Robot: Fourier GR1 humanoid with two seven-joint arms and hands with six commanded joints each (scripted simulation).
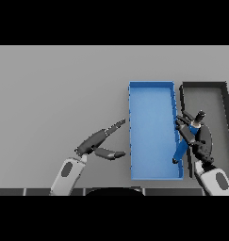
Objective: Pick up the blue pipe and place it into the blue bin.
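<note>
A: Two bins stand side by side on the grey table (50,84), right of centre. The blue bin (151,94) is the left one, long and rectangular, its long sides running near to far. The dark grey bin (205,96) is just beside it on the right, partly cut by the picture's edge.

B: Contents?

A: The floor of the blue bin shows bare blue. The dark grey bin's visible floor is grey; its near part is hidden by the right hand.

B: Blue pipe location?

A: The blue pipe (182,148) is in the right hand (200,139), tilted, over the blue bin's right wall near its near-right corner. Lower end lies just inside the wall line. Whether it touches the wall or the floor: cannot tell.

B: Right hand pose?

A: Arm enters from the lower right. Dark fingers are curled round the pipe's upper part, with a dark tip showing beyond them.

B: Left hand?

A: The left hand (99,141) is over the table, left of the blue bin, arm from the lower left. Fingers straight, pointing toward the bin's left wall, thumb spread apart, holding nothing.
</note>
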